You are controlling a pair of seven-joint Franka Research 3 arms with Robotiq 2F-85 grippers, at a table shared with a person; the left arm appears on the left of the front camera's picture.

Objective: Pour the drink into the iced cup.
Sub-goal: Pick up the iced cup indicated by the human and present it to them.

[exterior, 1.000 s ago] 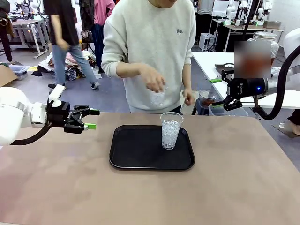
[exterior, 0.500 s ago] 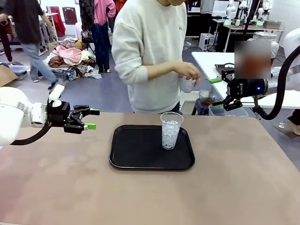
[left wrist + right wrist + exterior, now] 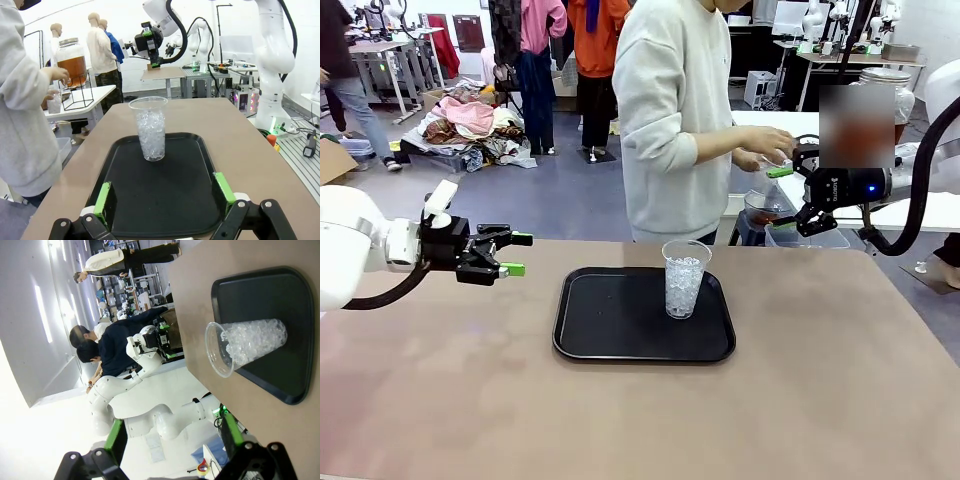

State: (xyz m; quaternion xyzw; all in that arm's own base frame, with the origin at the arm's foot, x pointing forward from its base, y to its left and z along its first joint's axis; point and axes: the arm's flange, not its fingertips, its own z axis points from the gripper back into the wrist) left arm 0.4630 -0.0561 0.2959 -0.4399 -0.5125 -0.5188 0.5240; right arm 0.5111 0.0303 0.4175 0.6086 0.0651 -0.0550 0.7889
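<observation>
Black plastic tray (image 3: 165,205) under clear plastic ice-filled cup (image 3: 150,127): near corners behind left gripper (image 3: 161,179). Amber-brown drink (image 3: 76,67) in big round clear glass dispenser jar (image 3: 70,51), beyond cup: lower edge covered by person's hand (image 3: 60,75). Small clear container (image 3: 54,104), also beyond cup: contents too small to tell.

- One black tray (image 3: 620,325)
- One cup of ice (image 3: 684,280)
- One jar of brown drink (image 3: 74,65)
- Two claws: left claw (image 3: 520,254), right claw (image 3: 780,197)
- One person (image 3: 675,120) at the counter (image 3: 820,390)
</observation>
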